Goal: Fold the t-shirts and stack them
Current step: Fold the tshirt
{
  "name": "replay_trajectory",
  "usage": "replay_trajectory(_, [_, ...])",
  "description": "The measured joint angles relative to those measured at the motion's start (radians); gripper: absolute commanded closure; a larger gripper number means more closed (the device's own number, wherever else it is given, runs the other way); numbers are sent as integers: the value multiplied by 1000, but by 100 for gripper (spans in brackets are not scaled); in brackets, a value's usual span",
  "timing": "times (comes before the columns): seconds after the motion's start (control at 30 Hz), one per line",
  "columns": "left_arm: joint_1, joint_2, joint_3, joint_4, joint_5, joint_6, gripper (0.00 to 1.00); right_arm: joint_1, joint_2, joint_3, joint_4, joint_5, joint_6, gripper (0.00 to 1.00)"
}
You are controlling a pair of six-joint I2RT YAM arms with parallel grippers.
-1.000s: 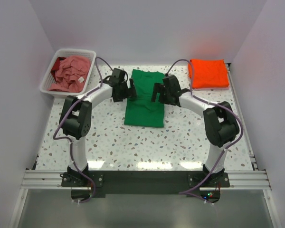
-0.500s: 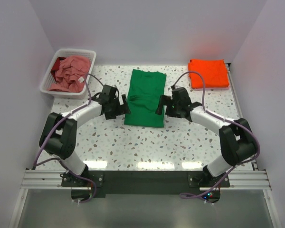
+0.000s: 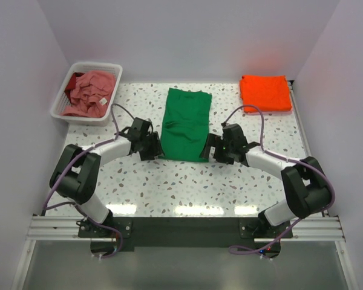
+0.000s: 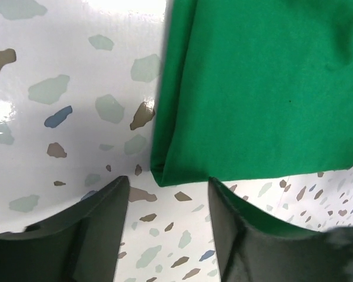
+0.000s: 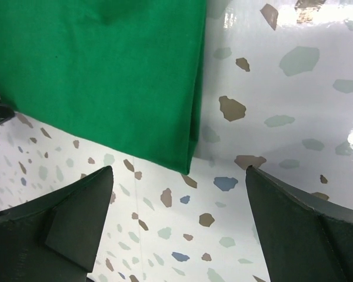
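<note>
Sitting centre of the speckled table: bright green cotton t-shirt, folded to a long strip. Left gripper and right gripper are low at its near corners, fingers spread, nothing clamped; the wrist views show that. Top view only: folded bright orange t-shirt far right; dusty pink t-shirt crumpled in white slatted plastic basket, white tag unreadable.

Overhead; wrist close-ups sharing green t-shirt
</note>
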Motion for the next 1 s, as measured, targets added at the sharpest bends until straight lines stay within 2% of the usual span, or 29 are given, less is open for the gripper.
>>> replay_trajectory(0.23, [-3, 69, 40, 11, -8, -11, 68, 0, -4, -34, 40, -31, 33, 7])
replay_trajectory(0.27, [-3, 74, 44, 11, -8, -11, 79, 0, -4, -36, 42, -33, 36, 8])
replay_trajectory(0.37, [-3, 88, 46, 16, -5, -12, 100, 0, -4, -40, 49, -41, 41, 11])
replay_trajectory(0.47, [-6, 90, 45, 22, -2, -8, 100, 0, -4, -48, 59, -51, 49, 14])
replay_trajectory(0.57, [-10, 90, 42, 27, -1, -8, 100, 0, 1, -50, 67, -59, 60, 27])
replay_trajectory(0.73, [-14, 85, 29, 48, 0, -8, 100, 1, 38, -49, 89, -64, 81, 34])
replay_trajectory(0.83, [-14, 85, 28, 52, 1, -8, 100, 1, 61, -37, 106, -66, 90, 41])
replay_trajectory(0.87, [-14, 85, 27, 53, 2, -8, 100, 1, 69, -35, 117, -67, 94, 45])
replay_trajectory(0.9, [-14, 85, 26, 55, 3, -8, 100, 1, 76, -35, 128, -66, 97, 57])
replay_trajectory(0.97, [-14, 85, 24, 60, 6, -8, 100, 1, 90, -35, 143, -61, 106, 69])
replay_trajectory(1.0, [-14, 85, 24, 61, 7, -9, 100, 1, 99, -35, 145, -59, 108, 80])
